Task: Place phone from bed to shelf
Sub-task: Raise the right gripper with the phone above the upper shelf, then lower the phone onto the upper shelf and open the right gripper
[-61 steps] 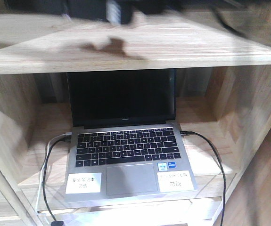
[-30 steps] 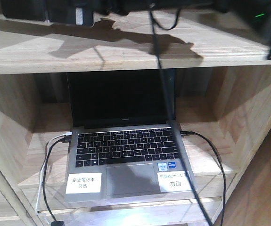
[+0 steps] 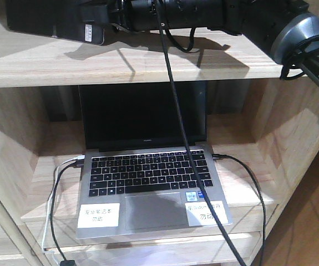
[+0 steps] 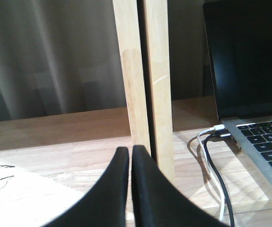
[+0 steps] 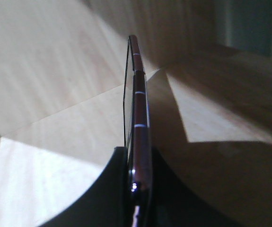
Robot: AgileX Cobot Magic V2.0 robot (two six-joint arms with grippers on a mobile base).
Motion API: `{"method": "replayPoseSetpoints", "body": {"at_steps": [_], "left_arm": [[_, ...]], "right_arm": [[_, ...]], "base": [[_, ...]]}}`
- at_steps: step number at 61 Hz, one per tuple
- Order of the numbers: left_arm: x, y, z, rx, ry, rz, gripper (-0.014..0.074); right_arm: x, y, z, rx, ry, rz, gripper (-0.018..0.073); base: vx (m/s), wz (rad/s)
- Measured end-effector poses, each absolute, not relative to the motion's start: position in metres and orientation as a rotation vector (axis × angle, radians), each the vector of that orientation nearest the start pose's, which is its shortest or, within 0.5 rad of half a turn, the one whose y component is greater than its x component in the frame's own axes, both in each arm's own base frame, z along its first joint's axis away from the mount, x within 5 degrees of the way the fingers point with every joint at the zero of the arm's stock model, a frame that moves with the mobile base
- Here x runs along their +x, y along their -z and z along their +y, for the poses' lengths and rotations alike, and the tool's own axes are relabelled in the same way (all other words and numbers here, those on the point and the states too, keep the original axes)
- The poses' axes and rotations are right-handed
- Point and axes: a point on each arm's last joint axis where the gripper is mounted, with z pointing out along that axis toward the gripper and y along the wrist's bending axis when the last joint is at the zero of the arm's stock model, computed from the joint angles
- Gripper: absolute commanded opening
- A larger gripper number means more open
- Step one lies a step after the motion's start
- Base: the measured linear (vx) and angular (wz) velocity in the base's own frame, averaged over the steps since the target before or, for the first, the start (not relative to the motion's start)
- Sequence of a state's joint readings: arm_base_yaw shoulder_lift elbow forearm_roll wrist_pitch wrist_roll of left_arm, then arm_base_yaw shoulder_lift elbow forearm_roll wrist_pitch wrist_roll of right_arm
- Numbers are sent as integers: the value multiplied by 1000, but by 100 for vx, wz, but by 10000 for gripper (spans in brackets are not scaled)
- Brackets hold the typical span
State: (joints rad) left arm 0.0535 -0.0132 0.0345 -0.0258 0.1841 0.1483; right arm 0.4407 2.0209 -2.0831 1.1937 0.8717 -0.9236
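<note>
The phone (image 3: pixel 48 25), a thin black slab with a small white sticker, is held over the left end of the shelf's upper board (image 3: pixel 148 64). My right gripper (image 3: pixel 95 16) is shut on it, the arm reaching in from the right. The right wrist view shows the phone (image 5: pixel 140 113) edge-on with its pinkish rim, clamped between the right gripper (image 5: pixel 138 158) fingers above the wooden board (image 5: pixel 55 142). I cannot tell whether it touches the board. My left gripper (image 4: pixel 130 152) is shut on nothing, in front of the shelf's uprights, left of the laptop. The bed is out of view.
An open grey laptop (image 3: pixel 148 183) with white labels fills the lower board, also visible at the right of the left wrist view (image 4: pixel 249 61). Cables (image 3: pixel 56 188) run off both its sides, and one (image 4: pixel 211 165) lies near the left gripper. A wooden upright (image 4: pixel 147 71) stands just ahead of the left gripper.
The right arm has swung in across the upper board from the right and carried the phone to the board's left end. The laptop has not moved.
</note>
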Motion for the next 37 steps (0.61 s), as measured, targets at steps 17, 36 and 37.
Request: {"method": "replayPoseSetpoints", "body": {"at_steps": [17,36,37], "left_arm": [[56,-186,3,62,-128,1689,1],[56,-186,3,62,-128,1689,1],[56,-186,3,62,-128,1689,1]], "right_arm": [[394,-401,255,-881,-1044,1684,286],[398,-396,254,-903,-968,1703,648],[398,-396,254,-904,-966,1704,650]], "base": [[0,0],[0,0],[0,0]]}}
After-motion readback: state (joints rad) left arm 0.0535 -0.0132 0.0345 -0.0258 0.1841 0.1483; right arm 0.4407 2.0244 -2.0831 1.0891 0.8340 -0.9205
